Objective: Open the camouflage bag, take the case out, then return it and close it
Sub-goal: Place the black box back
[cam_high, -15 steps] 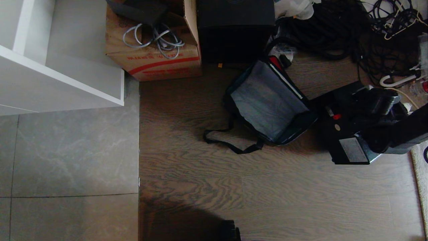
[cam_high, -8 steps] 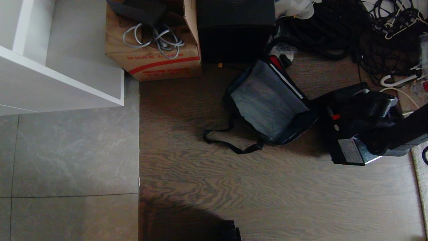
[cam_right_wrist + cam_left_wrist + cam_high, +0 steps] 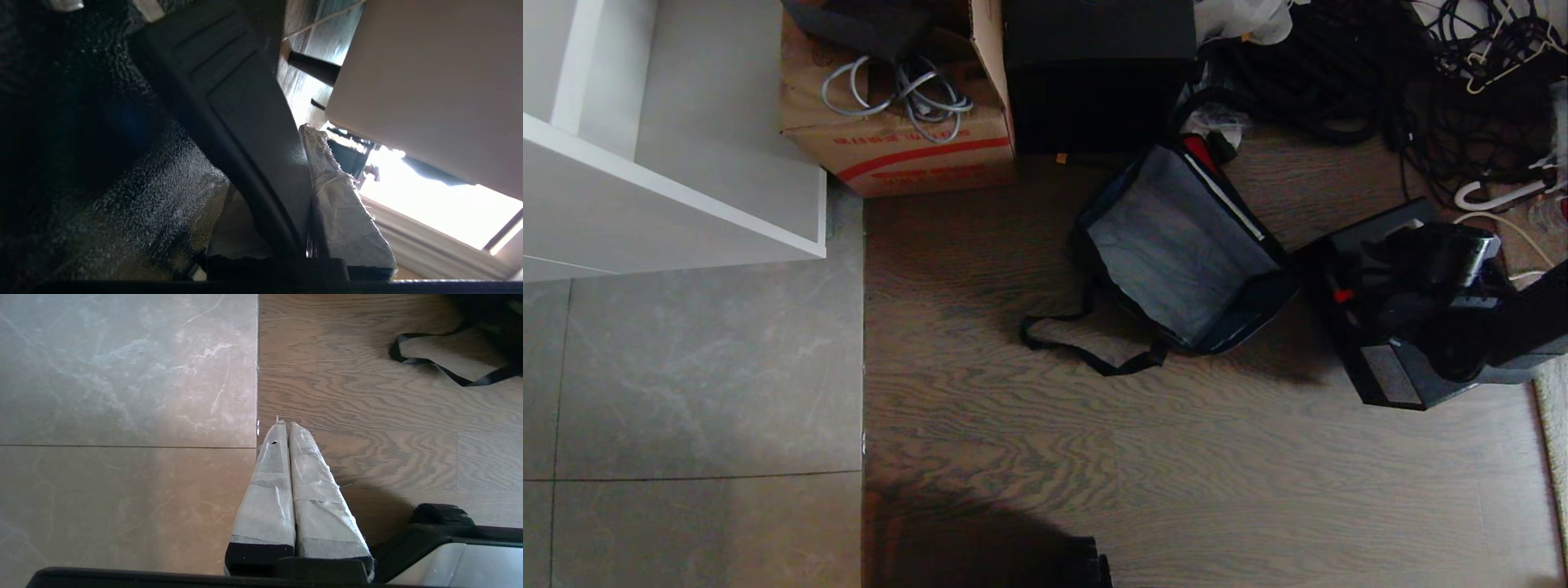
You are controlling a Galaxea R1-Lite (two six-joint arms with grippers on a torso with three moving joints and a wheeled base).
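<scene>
Right claw (image 3: 269,196) clamped on black rigid handle (image 3: 245,122) of black rectangular case (image 3: 1380,343), right of open camouflage fabric bag (image 3: 1176,245) on wooden floor (image 3: 1176,490). Left claw (image 3: 284,426) parked, taped fingers pressed together above floor.

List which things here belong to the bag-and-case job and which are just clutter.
Job:
- camouflage bag, open, on the wood floor
- case, beside the bag
- right gripper, shut on the case's handle

Lying about:
- cardboard box with grey cables
- tall black box
- black cable pile
- white shelf unit
- left gripper, idle
</scene>
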